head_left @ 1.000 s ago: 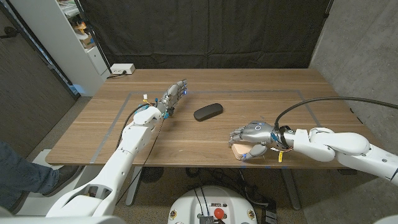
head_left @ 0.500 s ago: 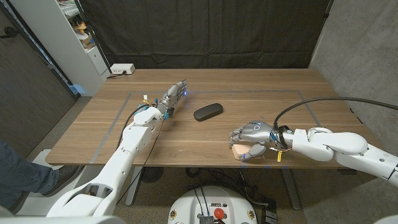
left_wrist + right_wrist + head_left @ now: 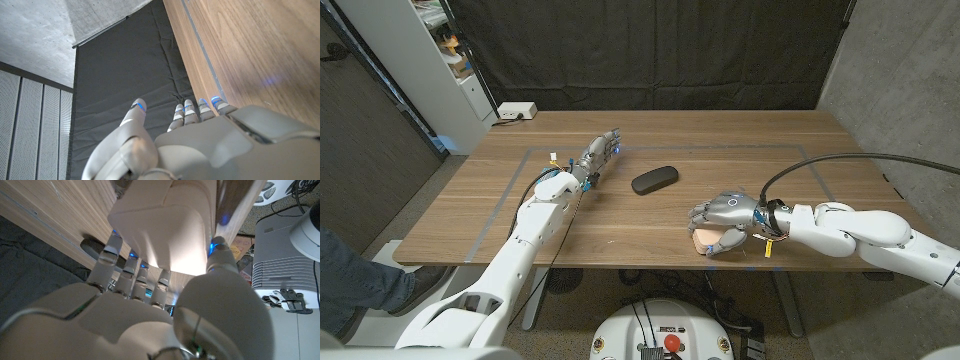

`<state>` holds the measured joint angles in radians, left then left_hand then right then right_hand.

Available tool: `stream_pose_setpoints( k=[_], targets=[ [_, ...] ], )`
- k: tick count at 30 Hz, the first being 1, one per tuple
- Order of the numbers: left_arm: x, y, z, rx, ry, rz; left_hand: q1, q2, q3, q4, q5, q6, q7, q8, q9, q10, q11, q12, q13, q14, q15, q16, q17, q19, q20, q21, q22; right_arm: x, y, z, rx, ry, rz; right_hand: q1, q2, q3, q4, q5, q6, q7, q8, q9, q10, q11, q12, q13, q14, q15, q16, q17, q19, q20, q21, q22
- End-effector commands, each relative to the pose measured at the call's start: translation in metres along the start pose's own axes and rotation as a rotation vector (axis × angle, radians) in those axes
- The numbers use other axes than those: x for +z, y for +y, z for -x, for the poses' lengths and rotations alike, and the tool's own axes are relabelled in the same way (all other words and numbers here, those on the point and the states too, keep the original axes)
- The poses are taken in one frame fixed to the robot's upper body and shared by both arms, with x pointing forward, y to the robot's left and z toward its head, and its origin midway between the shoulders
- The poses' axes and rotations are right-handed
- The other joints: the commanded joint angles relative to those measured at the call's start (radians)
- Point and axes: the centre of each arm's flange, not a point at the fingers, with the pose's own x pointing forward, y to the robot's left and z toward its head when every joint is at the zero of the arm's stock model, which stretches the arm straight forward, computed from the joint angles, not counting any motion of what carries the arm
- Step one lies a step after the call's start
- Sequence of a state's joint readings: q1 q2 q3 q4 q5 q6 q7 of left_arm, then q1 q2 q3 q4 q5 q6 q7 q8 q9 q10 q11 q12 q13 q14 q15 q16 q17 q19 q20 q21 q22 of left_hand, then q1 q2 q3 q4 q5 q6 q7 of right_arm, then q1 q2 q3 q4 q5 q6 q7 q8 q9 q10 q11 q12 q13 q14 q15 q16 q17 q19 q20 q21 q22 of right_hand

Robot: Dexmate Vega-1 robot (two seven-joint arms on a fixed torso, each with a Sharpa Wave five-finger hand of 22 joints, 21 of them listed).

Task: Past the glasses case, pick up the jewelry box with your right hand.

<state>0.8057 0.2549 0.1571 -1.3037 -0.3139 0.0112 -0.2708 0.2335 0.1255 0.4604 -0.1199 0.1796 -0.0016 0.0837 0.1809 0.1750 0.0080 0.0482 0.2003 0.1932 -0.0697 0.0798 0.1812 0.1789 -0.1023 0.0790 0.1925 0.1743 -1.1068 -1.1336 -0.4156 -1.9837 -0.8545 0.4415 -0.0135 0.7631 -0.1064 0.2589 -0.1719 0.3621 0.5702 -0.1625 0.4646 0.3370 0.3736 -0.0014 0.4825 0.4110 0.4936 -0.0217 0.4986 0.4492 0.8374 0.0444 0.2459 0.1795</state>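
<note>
The jewelry box (image 3: 704,240), a small pale pink box, is near the table's front edge, right of centre. My right hand (image 3: 727,218) is curled over it, fingers on one side and thumb on the other. In the right wrist view the pale box (image 3: 160,230) sits clamped between the fingers (image 3: 116,247) and the thumb. The black glasses case (image 3: 654,180) lies farther back, toward the table's middle, apart from the hand. My left hand (image 3: 599,155) reaches out at the back left with fingers straight, holding nothing; it also shows in the left wrist view (image 3: 200,145).
Grey tape (image 3: 510,195) marks a rectangle on the wooden table. A white power strip (image 3: 517,111) lies at the far left corner. A white shelf (image 3: 430,60) stands beyond the table's left side. A person's leg (image 3: 350,280) shows at the lower left.
My right hand has shifted slightly left and up with the jewelry box in its grip. The left arm and the glasses case have not moved.
</note>
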Motion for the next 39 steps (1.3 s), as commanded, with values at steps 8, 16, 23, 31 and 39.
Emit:
stream_pose_setpoints(
  k=[8,16,23,31,39],
  targets=[
    [0.0,0.006,0.002,0.004,-0.008,0.008,0.006,-0.01,0.003,0.004,-0.005,0.003,-0.002,0.006,0.004,-0.004,-0.002,0.01,0.002,0.001,0.011,0.006,0.003,-0.001,0.007,0.006,0.005,-0.001,-0.021,0.004,-0.005,0.0,0.016,0.167,0.162,0.024,0.024,-0.016,0.009,0.001,0.013,0.014,0.068,-0.062,0.012,0.018,0.037,-0.068,0.01,0.026,0.015,-0.004,0.0,0.002],
    [0.001,0.007,0.002,0.005,-0.015,0.012,0.006,-0.01,0.003,0.004,-0.005,0.004,-0.003,0.007,0.004,-0.003,-0.001,0.01,0.002,0.001,0.012,0.006,0.003,-0.001,0.008,0.006,0.005,0.0,-0.033,0.008,-0.011,-0.003,0.022,0.17,0.163,0.026,0.025,-0.025,0.007,0.001,0.018,0.02,0.064,-0.063,0.015,0.026,0.038,-0.068,0.007,0.035,0.015,-0.005,-0.001,0.003],
    [0.006,0.008,0.001,0.004,-0.026,0.01,0.006,-0.01,0.003,0.004,-0.005,0.002,-0.001,0.006,0.004,-0.003,0.001,0.011,0.002,0.002,0.011,0.006,0.003,0.0,0.005,0.007,0.005,0.0,-0.042,0.01,-0.019,-0.005,0.027,0.174,0.17,0.03,0.026,-0.034,0.008,0.003,0.022,0.025,0.061,-0.061,0.019,0.033,0.042,-0.069,0.008,0.044,0.015,-0.005,-0.003,0.003],
    [0.01,0.008,0.0,0.006,-0.033,0.004,0.007,-0.009,0.004,0.004,-0.005,0.001,0.0,0.005,0.004,-0.004,0.003,0.01,0.002,0.002,0.012,0.006,0.003,0.002,0.002,0.007,0.005,-0.001,-0.049,0.011,-0.019,0.0,0.034,0.178,0.171,0.033,0.026,-0.046,0.01,0.004,0.028,0.032,0.059,-0.063,0.023,0.042,0.044,-0.071,0.005,0.053,0.015,-0.006,-0.004,0.003],
    [0.014,0.008,0.001,0.008,-0.038,-0.003,0.008,-0.008,0.005,0.003,-0.004,0.003,0.008,0.006,0.004,-0.003,0.02,0.011,0.002,0.004,0.018,0.007,0.003,0.002,-0.007,0.007,0.005,-0.003,-0.055,0.012,-0.023,-0.002,0.039,0.179,0.173,0.035,0.027,-0.057,0.01,0.004,0.033,0.038,0.051,-0.063,0.025,0.05,0.051,-0.073,0.003,0.061,0.018,-0.004,-0.005,0.003]
  ],
)
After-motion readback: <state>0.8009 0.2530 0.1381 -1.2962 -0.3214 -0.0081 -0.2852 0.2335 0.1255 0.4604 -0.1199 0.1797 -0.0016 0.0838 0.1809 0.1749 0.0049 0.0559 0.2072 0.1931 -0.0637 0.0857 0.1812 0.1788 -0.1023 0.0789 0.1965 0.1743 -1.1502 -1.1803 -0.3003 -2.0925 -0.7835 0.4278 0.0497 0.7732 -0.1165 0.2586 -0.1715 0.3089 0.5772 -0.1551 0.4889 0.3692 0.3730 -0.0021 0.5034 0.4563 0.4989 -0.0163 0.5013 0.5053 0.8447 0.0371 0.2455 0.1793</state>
